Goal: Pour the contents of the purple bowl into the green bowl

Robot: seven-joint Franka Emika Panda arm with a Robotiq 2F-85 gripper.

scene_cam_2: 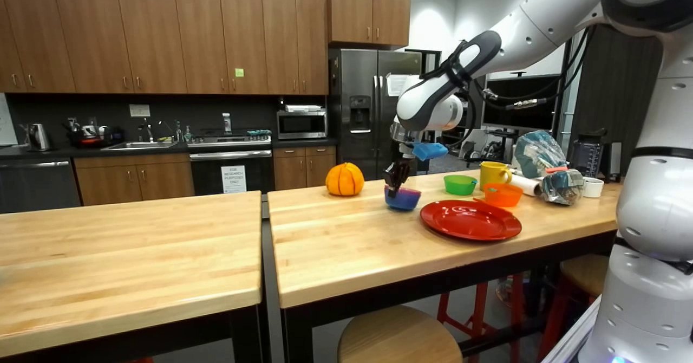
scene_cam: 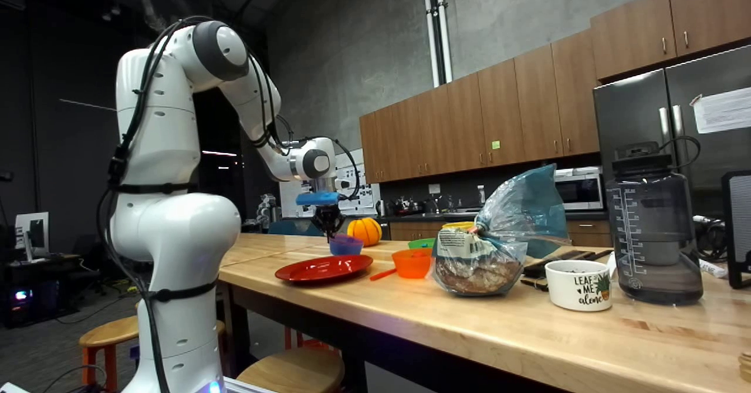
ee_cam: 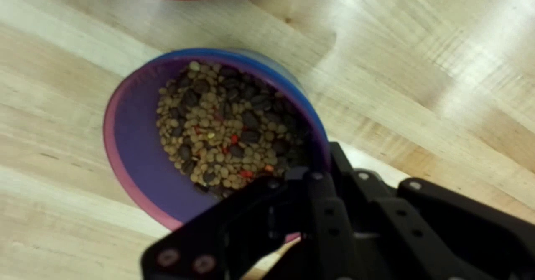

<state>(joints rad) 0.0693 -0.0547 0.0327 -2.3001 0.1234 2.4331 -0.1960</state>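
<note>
The purple bowl (scene_cam: pixel 346 246) stands on the wooden table beside the red plate; it also shows in an exterior view (scene_cam_2: pixel 402 199). In the wrist view the purple bowl (ee_cam: pixel 154 146) looks tilted and holds tan lentil-like grains, dark beans and red bits. My gripper (ee_cam: pixel 324 163) has one finger inside and one outside its rim, close together on the wall. The gripper also shows in both exterior views (scene_cam: pixel 328 229) (scene_cam_2: pixel 396 181), at the bowl's rim. I cannot tell whether the bowl touches the table. The green bowl (scene_cam_2: pixel 460 185) stands farther back, partly hidden in an exterior view (scene_cam: pixel 421 243).
The red plate (scene_cam_2: pixel 471 220) lies close to the purple bowl. An orange bowl (scene_cam_2: pixel 502 195), a yellow mug (scene_cam_2: pixel 491 175) and a bagged loaf (scene_cam: pixel 478 267) stand near the green bowl. An orange pumpkin (scene_cam_2: pixel 345 179) is on the other side. A white cup (scene_cam: pixel 578 286) and bottle (scene_cam: pixel 654 234) stand farther along.
</note>
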